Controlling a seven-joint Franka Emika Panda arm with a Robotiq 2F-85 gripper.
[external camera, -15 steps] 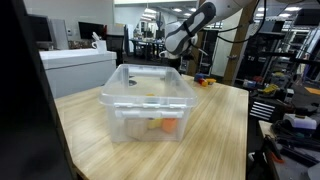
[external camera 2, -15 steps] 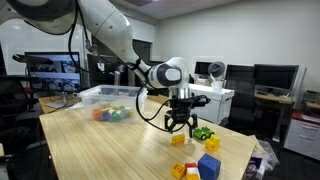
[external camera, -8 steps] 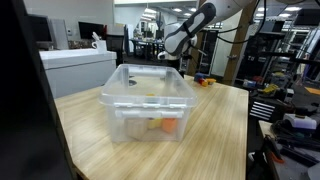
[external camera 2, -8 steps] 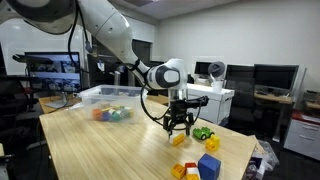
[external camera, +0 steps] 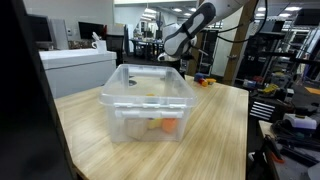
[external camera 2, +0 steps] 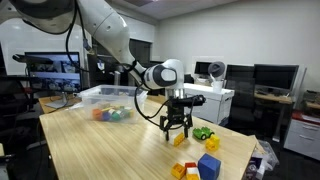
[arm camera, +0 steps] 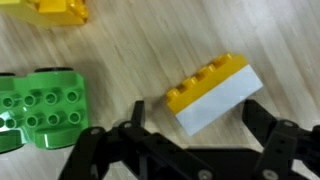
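- The gripper (external camera 2: 176,127) is shown released, its jaws spread wide, low over the bench (external camera 2: 100,150).
- A yellow brick (arm camera: 212,92) is seen lying askew on the bench between the spread jaws, not gripped.
- A green block (arm camera: 38,105) is placed near the brick.
- A clear bin (external camera: 148,100) is set well apart.

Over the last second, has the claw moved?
Yes, slightly. In an exterior view the claw has drifted left, a little farther from the green block, which has stayed put.
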